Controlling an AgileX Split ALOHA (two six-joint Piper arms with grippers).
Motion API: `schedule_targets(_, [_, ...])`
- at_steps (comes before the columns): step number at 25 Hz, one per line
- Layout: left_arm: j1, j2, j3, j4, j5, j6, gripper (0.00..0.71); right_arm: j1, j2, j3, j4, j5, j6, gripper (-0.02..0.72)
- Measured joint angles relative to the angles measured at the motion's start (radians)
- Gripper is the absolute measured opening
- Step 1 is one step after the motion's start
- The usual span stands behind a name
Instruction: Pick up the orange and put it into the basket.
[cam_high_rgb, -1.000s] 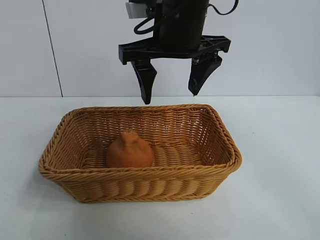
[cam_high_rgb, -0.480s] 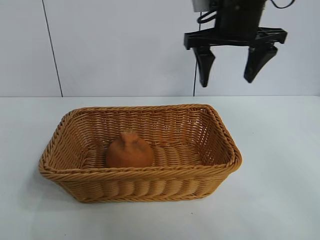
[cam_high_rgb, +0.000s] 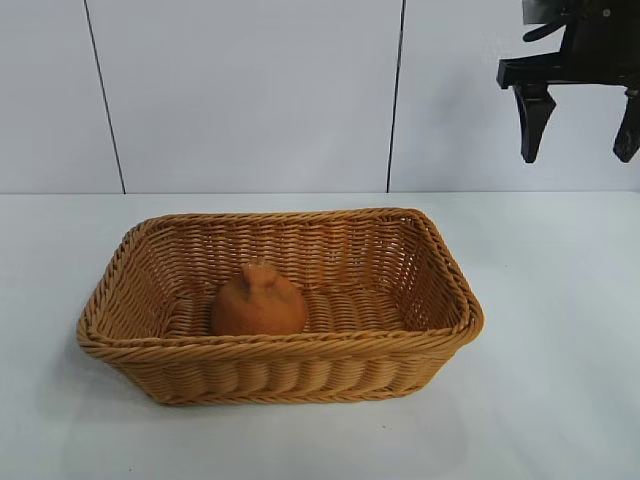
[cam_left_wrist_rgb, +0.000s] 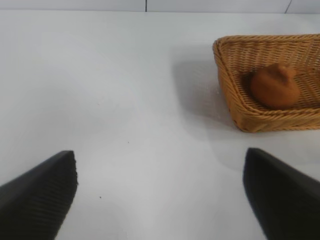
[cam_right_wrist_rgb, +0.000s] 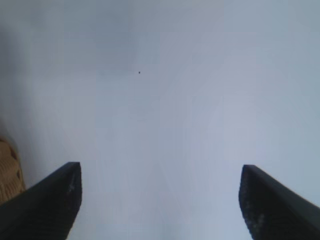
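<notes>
The brownish-orange orange sits flat inside the wicker basket, left of its middle, knob up. My right gripper is open and empty, high in the air at the far right, well clear of the basket. In the right wrist view its gripper is spread over bare table, with a sliver of the basket at the edge. My left gripper is open and empty over the table, far from the basket and the orange. The left arm is out of the exterior view.
The white table stretches around the basket on all sides. A white panelled wall stands behind it.
My right gripper has moved from above the basket's back rim to the far right and a little higher, staying open. The orange and the basket have not moved.
</notes>
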Motion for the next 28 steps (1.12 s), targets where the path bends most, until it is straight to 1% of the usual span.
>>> schedule_targets(4, [0.0,0.0,0.0,0.0,0.0,0.0,0.643,0.0,-0.006,0.009,0.021,0.0,-0.009,0.593])
schedule_targets(8, [0.0,0.0,0.0,0.0,0.0,0.0,0.643,0.0,-0.07,0.103,0.029,0.0,-0.017,0.594])
schedule_targets(12, [0.0,0.0,0.0,0.0,0.0,0.0,0.643,0.0,-0.187,0.265,0.033,0.001,-0.017,0.597])
schedule_targets(16, [0.0,0.0,0.0,0.0,0.0,0.0,0.643,0.0,-0.325,0.456,0.05,0.001,-0.022,0.597])
schedule_targets(17, [0.0,0.0,0.0,0.0,0.0,0.0,0.643,0.0,-0.325,0.456,0.05,0.001,-0.022,0.597])
schedule_targets(20, [0.0,0.0,0.0,0.0,0.0,0.0,0.643,0.0,-0.456,0.603,0.054,0.001,-0.024,0.597])
schedule_targets(21, [0.0,0.0,0.0,0.0,0.0,0.0,0.643,0.0,-0.544,0.708,0.055,0.001,-0.027,0.597])
schedule_targets(24, [0.0,0.0,0.0,0.0,0.0,0.0,0.643,0.0,-0.694,0.856,0.055,-0.001,-0.049,0.597])
schedule_targets(25, [0.0,0.0,0.0,0.0,0.0,0.0,0.643,0.0,-0.75,0.907,0.055,-0.01,-0.054,0.597])
schedule_targets(28, [0.0,0.0,0.0,0.0,0.0,0.0,0.643,0.0,-0.91,1.042,0.055,-0.074,-0.065,0.597])
